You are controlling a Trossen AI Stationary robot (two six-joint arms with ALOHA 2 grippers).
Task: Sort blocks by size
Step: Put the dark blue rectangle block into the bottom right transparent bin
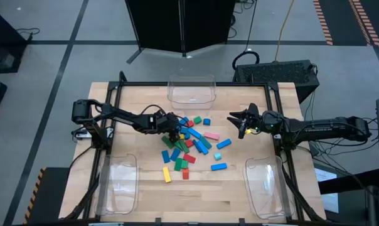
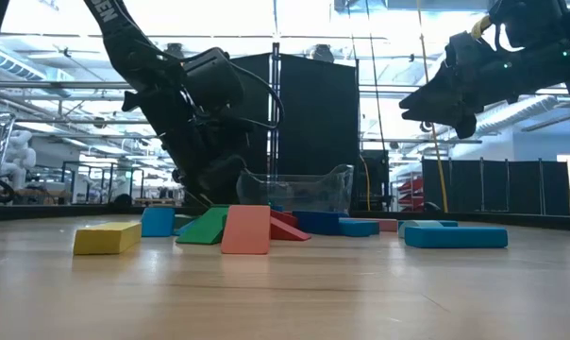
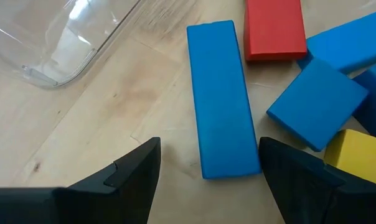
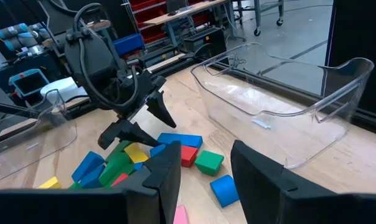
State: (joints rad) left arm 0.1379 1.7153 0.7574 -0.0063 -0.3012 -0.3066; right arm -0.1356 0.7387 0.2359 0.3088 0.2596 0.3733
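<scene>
Coloured blocks (image 1: 191,141) lie in a loose pile at the table's middle, with strays such as a yellow one (image 1: 167,174) and a blue one (image 1: 219,167) nearer the front. My left gripper (image 1: 174,133) stands open and slants down low over the pile's left side. Its fingers straddle the near end of a long blue bar (image 3: 220,93) that lies flat on the wood. A red block (image 3: 272,28) and a blue block (image 3: 315,102) lie beside the bar. My right gripper (image 1: 241,123) hangs open above the table, right of the pile, with nothing between its fingers (image 4: 203,168). My left gripper has one finger (image 3: 287,171) right against the blue bar's near corner (image 3: 253,165); whether it touches, I cannot tell. The other finger (image 3: 135,174) stands clear of the bar, bare wood between them.
Three clear plastic bins stand on the table: one at the far middle (image 1: 191,90), one near left (image 1: 117,183), one near right (image 1: 265,186). A black frame (image 1: 117,94) borders the table. Bare wood lies along the front edge between the two near bins.
</scene>
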